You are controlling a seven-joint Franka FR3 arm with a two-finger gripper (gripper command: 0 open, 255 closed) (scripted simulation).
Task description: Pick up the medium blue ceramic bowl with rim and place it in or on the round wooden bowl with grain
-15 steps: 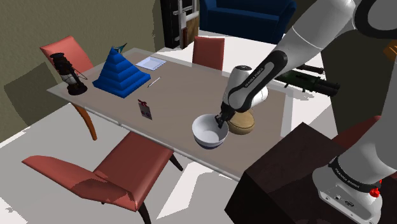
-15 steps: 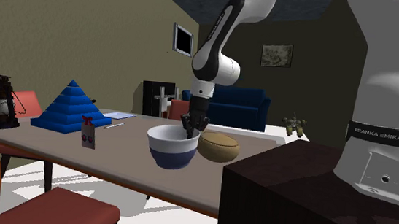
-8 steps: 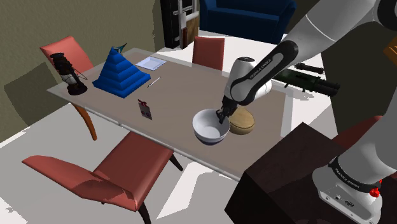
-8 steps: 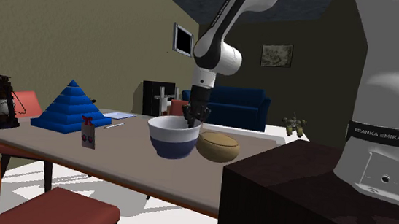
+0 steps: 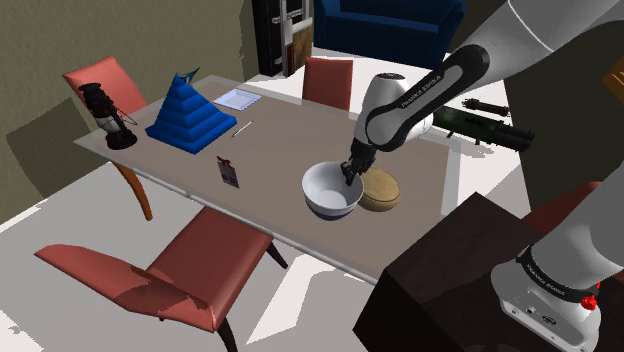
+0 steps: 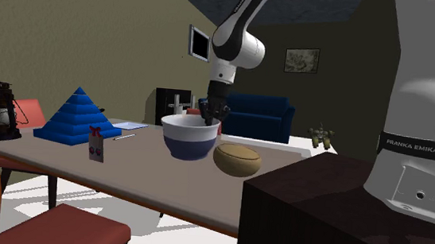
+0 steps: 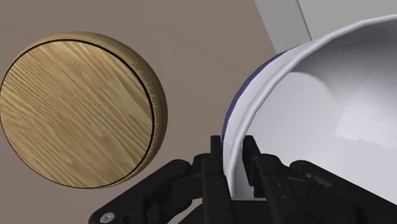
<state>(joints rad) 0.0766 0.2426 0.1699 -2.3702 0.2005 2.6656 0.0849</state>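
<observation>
Here the all-black two-finger gripper (image 7: pixel 235 149) is closed to a narrow gap on the rim of the blue-walled, white-lined round bowl (image 5: pixel 325 195), with 1 finger inside the wall and 1 outside, so the bowl hangs from a single pinch at the edge nearest the arm. In the second exterior view the bowl appears clear of the grey-brown table (image 5: pixel 280 140), carried roughly level, just beside the round wooden bowl with visible grain (image 7: pixel 73 108), which sits on the table to the shoulder view's right of it. The step in hand is judged to be the transfer: carrying the held bowl across and over the wooden one. Because the grip is off-centre, the bowl's weight lies well out from the fingers; a slow, smooth sideways move would limit swinging or slipping at the rim. The height should be enough for the blue base to pass over the wooden rim without clipping it. The aim is the centre of the held bowl over the centre of the wooden bowl, not the gripper over it, since the 2 are offset. Lowering should be straight down until the base rests, and the fingers should open only then, lest the bowl drop and tip
</observation>
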